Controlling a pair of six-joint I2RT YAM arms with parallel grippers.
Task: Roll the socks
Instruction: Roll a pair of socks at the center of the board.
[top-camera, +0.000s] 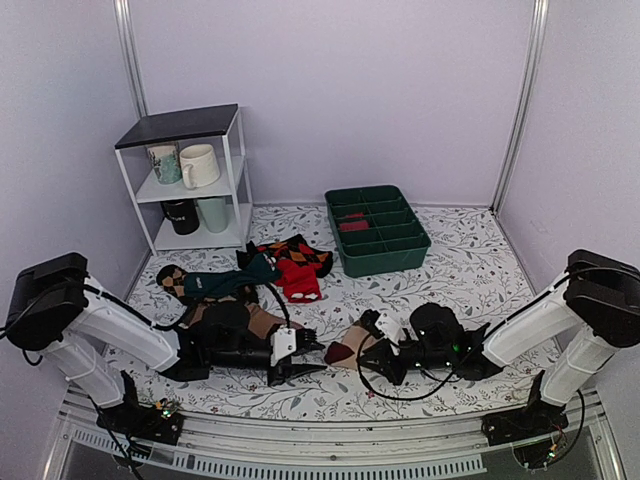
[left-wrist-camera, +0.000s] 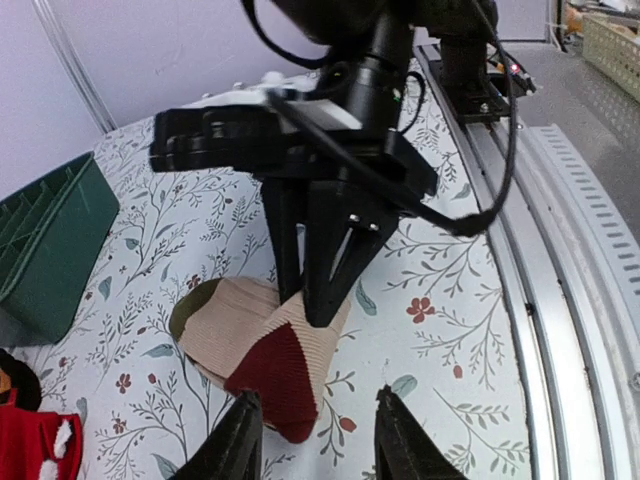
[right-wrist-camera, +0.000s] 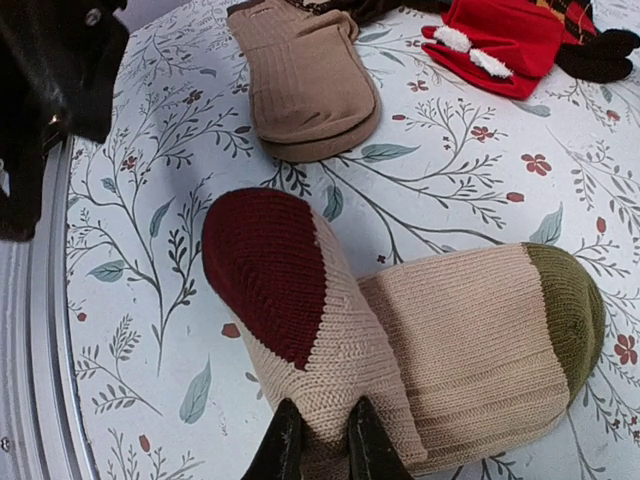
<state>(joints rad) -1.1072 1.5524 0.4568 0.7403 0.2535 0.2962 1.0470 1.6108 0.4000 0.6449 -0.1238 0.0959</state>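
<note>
No text, label, brand, number or sign is showing clearly enough to be read in any view.

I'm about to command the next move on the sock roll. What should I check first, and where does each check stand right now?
1. Hold: ok. The right gripper is pinched shut on the socks, at the bundle's near beige edge.
2. Other hand free: ok. The left gripper is open, its fingers apart.
3. Left gripper clear of the socks: cannot tell. The maroon end lies right at its fingertips.
4. Roll finished: cannot tell. The bundle is doubled over, but no view shows a tucked cuff.
5. Neighbours clear: ok. The brown sock lies apart from the bundle, with bare table between them.
</note>
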